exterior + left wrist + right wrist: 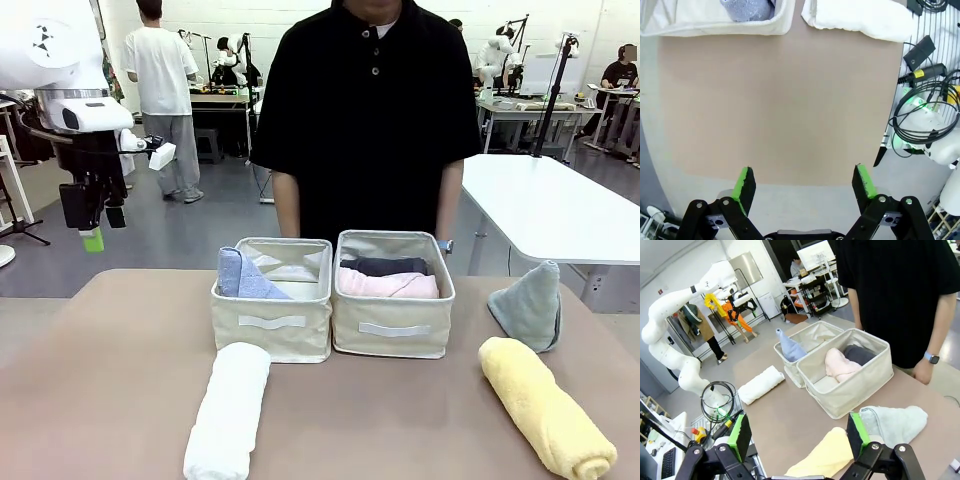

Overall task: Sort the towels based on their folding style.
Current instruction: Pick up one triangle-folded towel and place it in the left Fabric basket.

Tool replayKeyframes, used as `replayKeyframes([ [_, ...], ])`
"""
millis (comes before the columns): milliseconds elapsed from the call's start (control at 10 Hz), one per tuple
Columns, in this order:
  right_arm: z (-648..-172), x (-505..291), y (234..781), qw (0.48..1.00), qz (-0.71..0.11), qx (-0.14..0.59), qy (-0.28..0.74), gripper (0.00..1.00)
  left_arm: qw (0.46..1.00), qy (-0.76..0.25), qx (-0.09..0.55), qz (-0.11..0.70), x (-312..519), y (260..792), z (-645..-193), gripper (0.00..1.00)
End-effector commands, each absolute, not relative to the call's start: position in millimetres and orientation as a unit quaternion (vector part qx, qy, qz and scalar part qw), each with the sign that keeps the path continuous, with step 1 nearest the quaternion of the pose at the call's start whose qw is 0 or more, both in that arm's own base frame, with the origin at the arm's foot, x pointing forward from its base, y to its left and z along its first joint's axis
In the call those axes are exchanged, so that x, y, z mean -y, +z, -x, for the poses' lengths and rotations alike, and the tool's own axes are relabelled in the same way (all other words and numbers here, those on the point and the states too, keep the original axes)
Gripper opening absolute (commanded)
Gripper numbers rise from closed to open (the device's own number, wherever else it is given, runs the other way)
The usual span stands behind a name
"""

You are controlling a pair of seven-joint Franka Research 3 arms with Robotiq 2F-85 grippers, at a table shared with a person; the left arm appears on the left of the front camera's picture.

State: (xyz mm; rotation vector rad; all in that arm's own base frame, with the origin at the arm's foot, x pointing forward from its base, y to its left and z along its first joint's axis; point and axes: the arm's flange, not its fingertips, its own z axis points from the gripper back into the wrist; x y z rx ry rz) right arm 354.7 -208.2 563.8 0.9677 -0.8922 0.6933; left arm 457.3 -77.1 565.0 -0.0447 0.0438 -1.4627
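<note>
- The table (120,380) has a plain, matt brown top. It stands in a workshop with a grey floor (200,230) and a white table (560,200) off to the right.
- A person (370,110) in a black shirt stands at the far edge, just behind the baskets.
- There are two cream baskets, side by side and touching at mid-table: the left basket (272,322) and the right basket (392,328).
- There are six towels, all soft terry: four rolls and two cones.
- The white roll (230,410) lies on the table just in front of the left basket.
- The yellow roll (545,405) lies on the table at the front right, well apart from the white one.
- The pink roll (390,286) and the dark grey roll (385,266) lie together in the right basket, with the grey one on the far side.
- The blue cone (242,275) sits in the left basket by its left wall.
- The grey-green cone (530,305) stands tip up on the table, right of the right basket and just behind the yellow roll.
- The left gripper (805,177) has its fingers spread wide and holds nothing. It is above bare table top near the edge.
- The right gripper (797,432) also has its fingers spread and is empty. It points from the side towards the yellow roll and the grey-green cone.
</note>
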Motion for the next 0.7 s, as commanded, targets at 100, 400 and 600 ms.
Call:
replayKeyframes([
  [100,-356,208,564,0.729,-0.443,0.412,0.320,1.00,0.733,-0.679,-0.018,0.031,77,571,-459,1.00],
  [400,-356,208,564,0.729,-0.443,0.412,0.320,1.00,0.740,-0.673,-0.019,0.021,79,567,-457,1.00],
  [600,-356,208,564,0.729,-0.443,0.412,0.320,1.00,0.742,-0.643,0.089,0.168,11,586,-465,1.00],
])
